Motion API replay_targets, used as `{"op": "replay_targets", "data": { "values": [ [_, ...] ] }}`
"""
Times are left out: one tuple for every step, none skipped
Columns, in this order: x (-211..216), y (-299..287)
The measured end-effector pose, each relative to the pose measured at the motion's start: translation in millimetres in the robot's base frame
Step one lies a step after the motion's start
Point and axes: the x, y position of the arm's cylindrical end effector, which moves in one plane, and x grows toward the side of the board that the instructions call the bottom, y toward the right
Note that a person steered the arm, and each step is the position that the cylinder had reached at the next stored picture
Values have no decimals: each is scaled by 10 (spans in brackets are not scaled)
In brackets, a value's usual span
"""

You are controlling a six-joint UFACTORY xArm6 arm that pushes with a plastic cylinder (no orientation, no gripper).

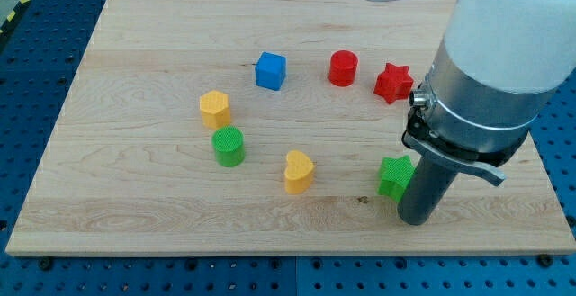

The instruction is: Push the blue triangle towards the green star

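Nearest the view's bottom stands the dark rod that is my tool, and my tip [418, 220] rests on the table [135, 215] at the view's lower right. The tool is a plain rod. It grips nothing, and an open or closed state does not apply to it.

Item 1: the green star [393, 176] lies just at the view's left of the rod, touching it or very nearly so. The rod hides its right edge, so I cannot tell whether there is contact.

Item 2: the blue block [270, 70] sits in the upper middle of the table, well apart from my tip and from the green star. From this angle it reads as a cube rather than a triangle. I cannot confirm its shape beyond that.

Item 3: the red cylinder [343, 67] stands to the view's right of the blue block, and the red star [393, 83] is just beyond it, near my arm's pale housing.

Item 4: the yellow block [215, 109], roughly hexagonal, sits at the left of centre, with the green cylinder [229, 146] just below it.

Item 5: the yellow heart [298, 171] lies between the green cylinder and the green star, apart from both.
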Motion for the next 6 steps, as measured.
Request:
{"op": "replay_targets", "data": {
  "values": [
    [0, 105],
    [0, 379],
    [-131, 788],
    [-635, 955],
    [-1102, 958],
    [-1409, 958]
  ]
}}
